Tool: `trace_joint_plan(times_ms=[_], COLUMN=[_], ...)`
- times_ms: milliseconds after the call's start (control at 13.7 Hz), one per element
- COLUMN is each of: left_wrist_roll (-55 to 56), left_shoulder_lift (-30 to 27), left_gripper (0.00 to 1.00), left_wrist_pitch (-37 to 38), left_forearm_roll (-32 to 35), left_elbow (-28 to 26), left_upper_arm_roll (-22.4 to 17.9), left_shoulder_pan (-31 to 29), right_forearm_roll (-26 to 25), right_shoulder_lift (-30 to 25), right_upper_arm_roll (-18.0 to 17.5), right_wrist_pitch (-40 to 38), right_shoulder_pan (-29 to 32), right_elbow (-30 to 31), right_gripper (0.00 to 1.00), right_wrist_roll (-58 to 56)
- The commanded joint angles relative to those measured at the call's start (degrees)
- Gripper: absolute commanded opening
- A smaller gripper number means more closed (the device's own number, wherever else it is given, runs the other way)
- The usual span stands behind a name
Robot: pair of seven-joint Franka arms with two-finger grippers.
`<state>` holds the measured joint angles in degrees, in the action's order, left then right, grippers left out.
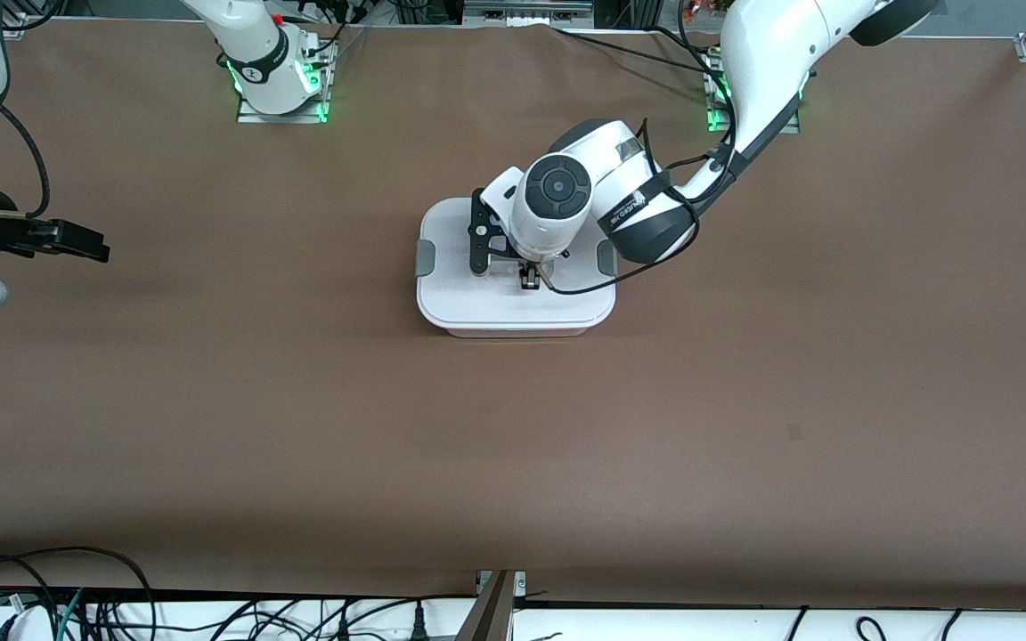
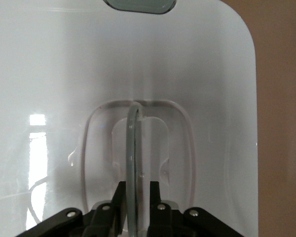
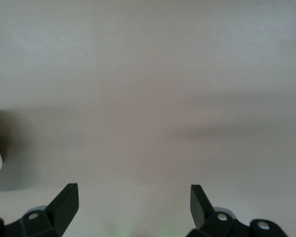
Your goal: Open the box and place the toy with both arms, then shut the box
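box (image 1: 515, 303): mid-bench, white lid on, grey side clips
handle (image 2: 133, 163): raised from lid's recess, upright
left gripper (image 1: 531, 278): over lid centre, jaws opening around handle
right gripper (image 3: 133, 207): waits over bare bench (image 1: 299, 401) at right arm's end, jaws released

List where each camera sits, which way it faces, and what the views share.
Front view: high across the table, facing both bases; shows both arms, the left end effector on the box, the right end effector waiting, open, over bare table.
Left wrist view: looks down on the lid's handle, fingers opening around it.
Right wrist view: open fingers over bare table.
Shared: front and left wrist views show the box.
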<state>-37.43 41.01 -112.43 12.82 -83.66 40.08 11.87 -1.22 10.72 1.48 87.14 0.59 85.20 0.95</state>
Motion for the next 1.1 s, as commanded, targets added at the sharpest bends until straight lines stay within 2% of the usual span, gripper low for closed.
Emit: trace_joint_plan(times_ms=[0,219,438,731,1023], left_wrist_roll=[3.67,9.20,10.01,10.09,9.48], left_shoulder_lift=[-2.50,-8.46,-15.23,-23.84,-26.33], left_gripper=[1.00,1.00,1.00,1.00,1.00], left_wrist_pitch=[1.06,10.09,18.62,29.09,37.00], left_forearm_roll=[1.68,1.68,1.33,0.72,1.50], left_elbow=[-0.46,0.07,0.60,1.12,1.57], left_upper_arm_roll=[0.00,0.35,0.26,0.53,0.70], left_shoulder_pan=[-0.01,-0.36,-2.63,-11.15,-20.55], right_forearm_roll=[0.69,0.69,0.69,0.69,0.69], right_shoulder_lift=[0.62,0.62,0.79,1.23,1.23], right_upper_arm_roll=[0.01,-0.08,0.01,0.01,0.01], right_wrist_pitch=[-0.39,-0.39,-0.31,0.05,0.05], right_shoulder_pan=[-0.06,-0.15,-0.06,-0.06,-0.06], right_elbow=[-1.53,-1.53,-1.53,-1.97,-1.97], right_gripper=[1.00,1.00,1.00,1.00,1.00], right_wrist_roll=[-0.77,-0.77,-0.86,-1.03,-0.86])
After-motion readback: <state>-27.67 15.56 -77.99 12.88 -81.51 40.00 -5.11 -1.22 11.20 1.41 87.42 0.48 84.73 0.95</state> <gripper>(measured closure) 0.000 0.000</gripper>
